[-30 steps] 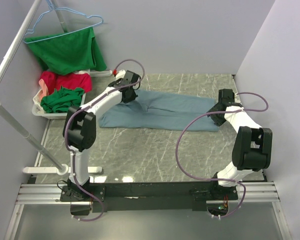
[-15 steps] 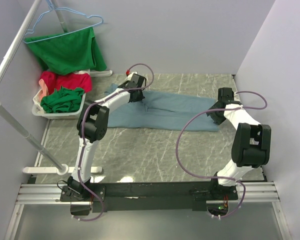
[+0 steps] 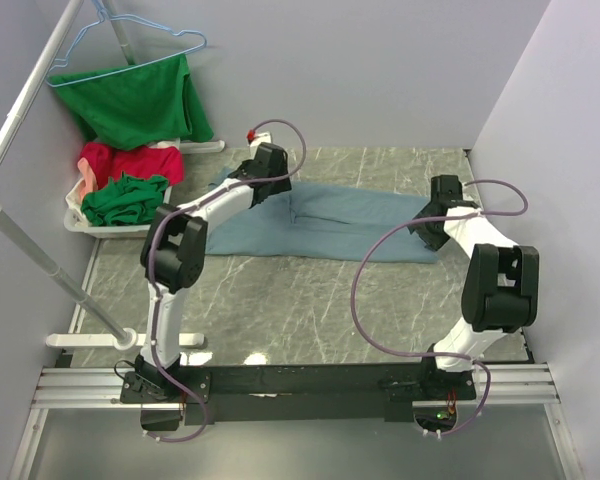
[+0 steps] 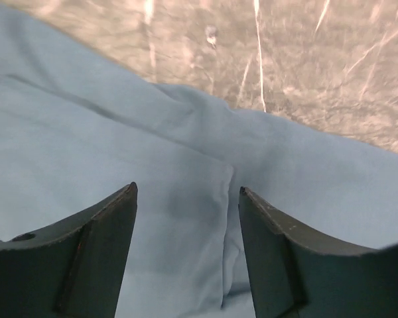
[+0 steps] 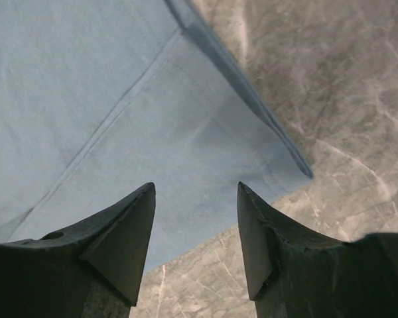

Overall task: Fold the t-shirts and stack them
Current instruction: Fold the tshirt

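A dusty grey-blue t-shirt (image 3: 345, 225) lies flat on the marble table as a long folded band. My left gripper (image 3: 263, 182) hovers over its far left part. In the left wrist view its jaws (image 4: 187, 187) stand open, with a fold edge of the blue cloth (image 4: 186, 165) beneath the gap and nothing held. My right gripper (image 3: 432, 222) is at the shirt's right end. It is open (image 5: 196, 185) above the hemmed corner (image 5: 278, 152), empty. A red t-shirt (image 3: 130, 160) and a dark green t-shirt (image 3: 125, 197) lie heaped at the far left.
A white basket (image 3: 78, 222) at the far left holds the red and green shirts. Another green shirt (image 3: 135, 100) hangs on a blue hanger (image 3: 130, 45) from a white rail (image 3: 25, 120). Walls close in the table behind and on the right.
The left gripper has gone from shut to open, letting go of the blue cloth, and the left elbow has swung back to the left. The right arm has shifted only slightly.
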Robot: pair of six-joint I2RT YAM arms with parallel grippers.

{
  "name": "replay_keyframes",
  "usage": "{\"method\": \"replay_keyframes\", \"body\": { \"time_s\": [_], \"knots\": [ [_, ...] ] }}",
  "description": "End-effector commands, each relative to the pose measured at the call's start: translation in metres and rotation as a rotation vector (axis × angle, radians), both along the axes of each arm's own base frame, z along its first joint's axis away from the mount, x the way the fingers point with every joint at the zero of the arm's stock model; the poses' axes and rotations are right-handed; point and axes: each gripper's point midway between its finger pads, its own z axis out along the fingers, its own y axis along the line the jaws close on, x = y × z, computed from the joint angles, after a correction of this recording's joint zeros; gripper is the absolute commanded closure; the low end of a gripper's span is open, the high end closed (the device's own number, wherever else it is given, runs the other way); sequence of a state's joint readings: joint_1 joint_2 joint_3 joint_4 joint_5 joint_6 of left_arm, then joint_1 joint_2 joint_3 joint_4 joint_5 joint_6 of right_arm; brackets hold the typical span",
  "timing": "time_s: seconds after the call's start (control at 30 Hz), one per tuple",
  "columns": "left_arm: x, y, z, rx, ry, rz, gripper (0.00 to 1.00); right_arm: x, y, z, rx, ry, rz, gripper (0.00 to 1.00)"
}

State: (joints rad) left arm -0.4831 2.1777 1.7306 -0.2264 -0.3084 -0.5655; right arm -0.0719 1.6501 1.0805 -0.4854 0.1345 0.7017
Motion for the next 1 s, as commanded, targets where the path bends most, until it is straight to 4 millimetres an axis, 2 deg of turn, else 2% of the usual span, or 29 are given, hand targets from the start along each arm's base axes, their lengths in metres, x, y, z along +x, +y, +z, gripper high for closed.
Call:
{"method": "replay_keyframes", "body": {
  "time_s": [0.0,0.03,0.07,0.2,0.33,0.43,0.57,0.63,0.67,0.97],
  "knots": [
    [-0.010,0.017,0.061,-0.022,-0.091,0.083,0.32,0.016,0.005,0.013,-0.039,-0.020,0.062,0.39],
    [-0.015,0.022,0.059,-0.013,-0.073,0.101,0.32,0.019,0.010,0.015,-0.041,-0.023,0.077,0.38],
    [-0.021,0.026,0.054,-0.019,-0.041,0.131,0.32,0.020,0.014,0.015,-0.041,-0.026,0.088,0.32],
    [-0.052,0.041,0.019,0.024,0.124,0.190,0.33,0.027,0.039,0.013,-0.021,-0.019,0.182,0.27],
    [-0.076,0.045,-0.009,0.012,0.236,0.228,0.34,0.026,0.051,-0.010,-0.022,0.071,0.226,0.28],
    [-0.087,0.048,-0.019,-0.002,0.266,0.237,0.34,0.024,0.055,-0.024,-0.012,0.104,0.242,0.28],
    [-0.096,0.054,-0.019,-0.002,0.273,0.256,0.33,0.017,0.055,-0.041,-0.006,0.161,0.249,0.29],
    [-0.097,0.057,-0.016,0.000,0.267,0.263,0.33,0.012,0.056,-0.047,0.001,0.186,0.253,0.37],
    [-0.097,0.059,-0.014,0.006,0.261,0.268,0.33,0.009,0.056,-0.047,0.003,0.189,0.254,0.37],
    [-0.079,0.069,0.019,0.003,0.196,0.285,0.33,-0.031,0.068,-0.054,0.033,0.289,0.281,0.35]
  ]
}}
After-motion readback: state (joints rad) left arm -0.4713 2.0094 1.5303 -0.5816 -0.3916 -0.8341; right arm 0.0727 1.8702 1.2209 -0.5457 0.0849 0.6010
